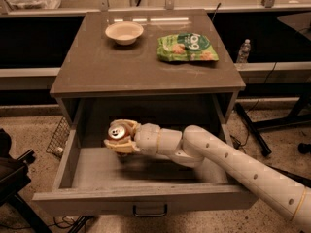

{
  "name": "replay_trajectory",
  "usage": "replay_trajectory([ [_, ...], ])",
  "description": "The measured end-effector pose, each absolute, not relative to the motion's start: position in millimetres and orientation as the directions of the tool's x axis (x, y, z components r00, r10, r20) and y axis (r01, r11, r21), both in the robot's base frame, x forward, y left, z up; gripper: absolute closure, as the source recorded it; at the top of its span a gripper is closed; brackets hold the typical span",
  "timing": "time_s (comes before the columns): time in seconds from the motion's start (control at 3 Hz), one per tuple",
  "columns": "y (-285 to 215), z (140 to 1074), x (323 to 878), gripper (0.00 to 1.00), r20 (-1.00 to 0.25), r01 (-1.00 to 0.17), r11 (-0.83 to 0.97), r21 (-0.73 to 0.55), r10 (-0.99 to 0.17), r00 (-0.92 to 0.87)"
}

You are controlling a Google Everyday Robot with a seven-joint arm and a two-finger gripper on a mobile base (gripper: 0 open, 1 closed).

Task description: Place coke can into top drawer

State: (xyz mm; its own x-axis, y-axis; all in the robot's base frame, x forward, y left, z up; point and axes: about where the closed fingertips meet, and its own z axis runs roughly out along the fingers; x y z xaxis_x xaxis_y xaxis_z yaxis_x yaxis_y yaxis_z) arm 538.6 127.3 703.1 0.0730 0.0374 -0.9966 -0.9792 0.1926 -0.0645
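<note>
The top drawer (146,199) is pulled wide open below the cabinet top, with its small dark handle at the front. My gripper (120,137) reaches into it from the right, inside the left half of the drawer. It is opening around the coke can (116,131), which stands upright with its silver top and pull tab facing up. The can is in the drawer, near the back left.
On the cabinet top (97,72) stand a white bowl (124,32) at the back left and a green snack bag (187,48) at the back right. A water bottle (244,50) stands behind on the right. A dark chair part (12,176) is at the lower left.
</note>
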Motion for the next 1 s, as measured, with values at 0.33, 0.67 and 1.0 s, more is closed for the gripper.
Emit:
replay_trajectory([
  [0.33, 129.3, 703.7, 537.8, 0.12, -0.997, -0.98, 0.189, -0.065, 0.038, 0.073],
  [0.67, 130.8, 704.3, 537.0, 0.0, -0.996, -0.98, 0.186, -0.065, 0.039, 0.074],
  [1.0, 130.9, 704.3, 537.0, 0.0, -0.996, -0.98, 0.186, -0.065, 0.039, 0.074],
])
